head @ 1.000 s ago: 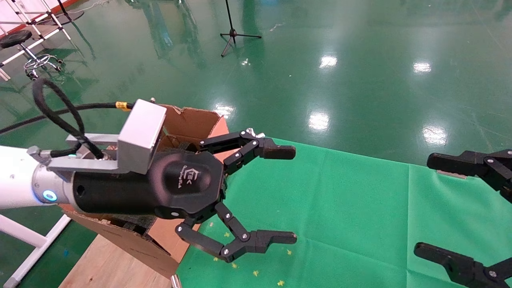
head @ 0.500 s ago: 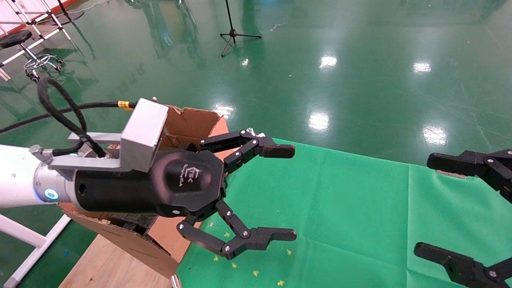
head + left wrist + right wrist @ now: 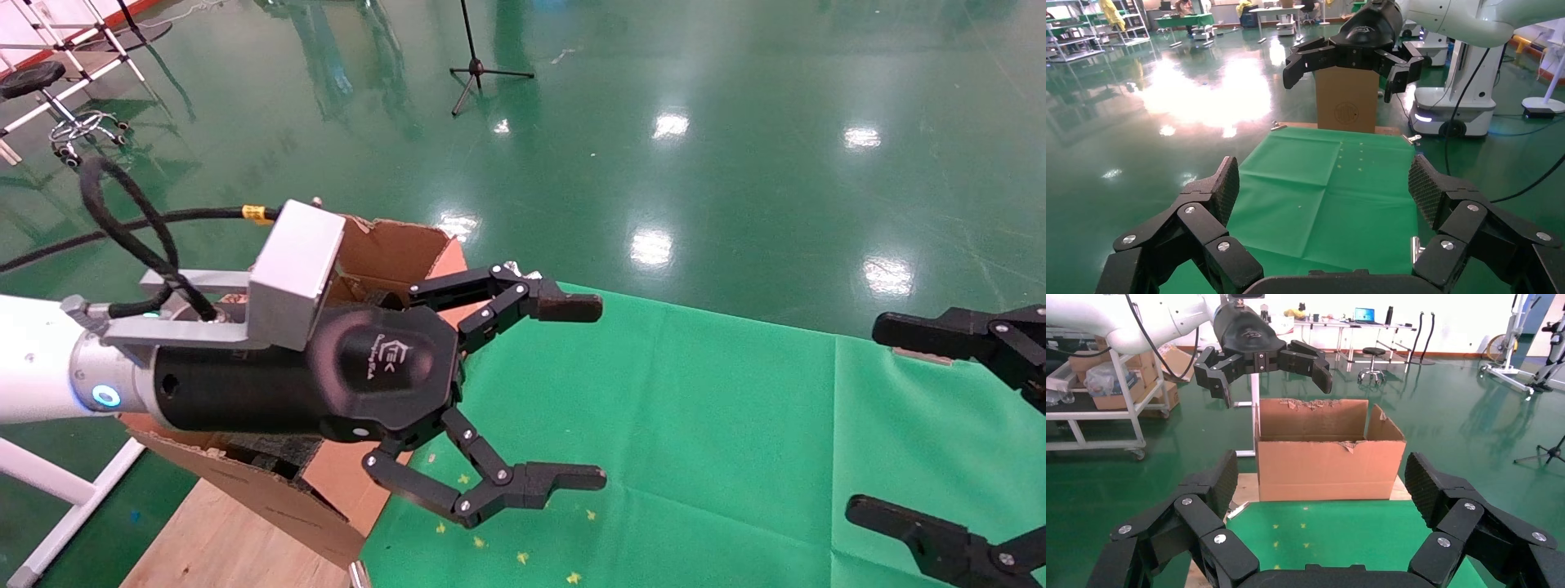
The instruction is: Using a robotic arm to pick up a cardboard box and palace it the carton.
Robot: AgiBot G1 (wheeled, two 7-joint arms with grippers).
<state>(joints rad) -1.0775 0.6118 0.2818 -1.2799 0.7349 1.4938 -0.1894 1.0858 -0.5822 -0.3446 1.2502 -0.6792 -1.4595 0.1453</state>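
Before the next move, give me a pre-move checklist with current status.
1. Left tool open: ok.
2. Left tool empty: ok, nothing between its fingers.
3. Carton top open, flaps up: ok.
4. Cardboard box located: ok, standing upright just off the green cloth, on the left tool's side.
5. Right tool out of the way: ok, open at the cloth's right edge.
6. Free room inside the carton: cannot tell.
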